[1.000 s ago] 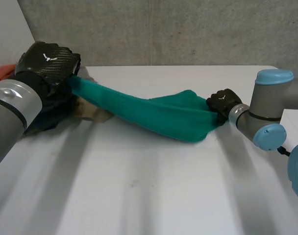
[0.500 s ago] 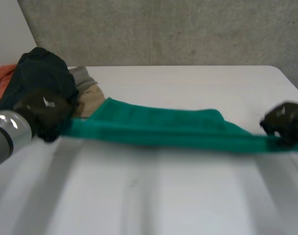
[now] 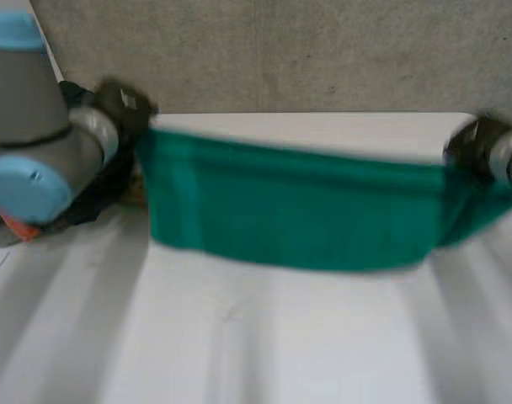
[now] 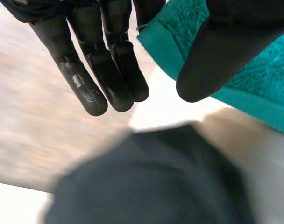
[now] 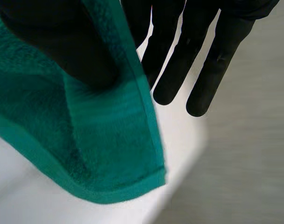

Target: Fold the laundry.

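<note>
Thumbs pinching towel (image 3: 290, 206) corners against straight fingers
The left hand (image 4: 109, 70) and right hand (image 5: 188, 60) are pulling apart, so the towel, bunched a second ago, is hanging spread over the table (image 3: 264, 337), ready for laying flat

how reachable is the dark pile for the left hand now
Within easy reach. The dark pile lies just under the left hand, nothing between, but that hand pinches a corner of the towel, and the right hand holds the other end.
</note>
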`<state>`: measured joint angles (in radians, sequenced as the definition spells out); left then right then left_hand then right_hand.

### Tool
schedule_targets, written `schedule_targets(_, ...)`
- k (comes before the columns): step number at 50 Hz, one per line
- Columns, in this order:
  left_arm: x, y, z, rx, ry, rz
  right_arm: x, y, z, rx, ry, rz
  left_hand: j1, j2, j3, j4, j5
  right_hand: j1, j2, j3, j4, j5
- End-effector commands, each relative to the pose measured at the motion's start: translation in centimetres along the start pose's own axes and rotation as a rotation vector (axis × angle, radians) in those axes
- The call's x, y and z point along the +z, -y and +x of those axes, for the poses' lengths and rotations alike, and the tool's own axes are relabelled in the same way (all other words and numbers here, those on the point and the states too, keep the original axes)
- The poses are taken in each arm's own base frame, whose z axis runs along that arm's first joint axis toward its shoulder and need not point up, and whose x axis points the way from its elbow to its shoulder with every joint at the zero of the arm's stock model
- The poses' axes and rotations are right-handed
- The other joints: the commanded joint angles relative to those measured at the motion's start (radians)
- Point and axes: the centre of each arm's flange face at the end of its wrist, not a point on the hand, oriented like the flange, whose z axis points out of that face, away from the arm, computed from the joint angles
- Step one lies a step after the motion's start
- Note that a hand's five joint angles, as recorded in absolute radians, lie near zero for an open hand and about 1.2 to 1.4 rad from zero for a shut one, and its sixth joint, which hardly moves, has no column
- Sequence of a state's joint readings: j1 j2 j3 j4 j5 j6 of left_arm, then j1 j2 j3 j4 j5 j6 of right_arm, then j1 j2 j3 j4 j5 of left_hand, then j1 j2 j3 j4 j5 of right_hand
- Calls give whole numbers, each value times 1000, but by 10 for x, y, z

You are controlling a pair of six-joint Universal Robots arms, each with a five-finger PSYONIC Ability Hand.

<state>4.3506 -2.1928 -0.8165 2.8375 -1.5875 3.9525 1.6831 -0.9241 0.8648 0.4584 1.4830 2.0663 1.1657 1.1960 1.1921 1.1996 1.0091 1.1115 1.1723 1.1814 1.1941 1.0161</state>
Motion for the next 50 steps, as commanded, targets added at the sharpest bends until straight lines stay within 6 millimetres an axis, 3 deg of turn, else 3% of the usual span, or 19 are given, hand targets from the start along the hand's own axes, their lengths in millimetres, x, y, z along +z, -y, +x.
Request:
schedule_targets(1,4,99,-110,-200,475,505,-3,71,126,234,-649,454,231,200,204,197,213,285,224,215,202,206)
schedule_targets(4,-3,113,-125,-255,533,613,-18,83,146,329,-743,611,231,200,204,197,213,285,224,215,202,206)
schedule_targets(7,-2,114,-128,-272,555,637,-24,86,151,357,-778,688,231,200,204,197,213,285,224,215,202,206)
schedule_targets(14,19,84,-114,-278,523,533,-14,80,126,339,-705,705,231,200,204,197,213,285,224,215,202,206)
schedule_targets(22,46,24,-61,-281,374,341,21,53,74,369,-488,582,231,200,204,197,213,285,224,215,202,206)
schedule_targets(25,58,-11,-30,-277,299,248,40,34,37,387,-357,504,231,200,204,197,213,285,224,215,202,206)
schedule_targets(26,62,-30,-11,-277,253,195,45,28,28,393,-326,482,231,200,204,197,213,285,224,215,202,206)
schedule_targets(27,63,-40,-2,-276,230,171,53,18,8,401,-271,438,231,200,204,197,213,285,224,215,202,206)
schedule_targets(30,64,-68,33,-260,133,98,65,-3,-27,404,-178,353,231,200,204,197,213,285,224,215,202,206)
schedule_targets(34,56,-90,60,-219,43,33,70,-22,-51,397,-120,277,231,200,204,197,213,285,224,215,202,206)
schedule_targets(37,50,-97,66,-195,14,8,68,-32,-58,408,-91,236,231,200,204,197,213,273,212,203,190,194)
schedule_targets(38,45,-99,66,-182,6,-3,66,-37,-61,419,-75,213,231,200,204,197,213,52,-9,-18,-31,-27)
schedule_targets(39,43,-100,66,-180,1,-6,66,-40,-64,424,-66,201,231,200,204,197,213,12,-49,-58,-71,-67)
schedule_targets(45,28,-102,62,-159,-23,-24,65,-66,-69,468,-22,113,231,200,204,197,213,-82,-143,-152,-165,-161)
schedule_targets(49,17,-100,64,-138,-54,-32,65,-81,-72,492,15,57,231,200,204,197,213,-36,-97,-106,-118,-115)
schedule_targets(50,16,-100,64,-132,-56,-34,64,-86,-70,502,23,43,231,200,204,197,213,124,63,54,42,45)
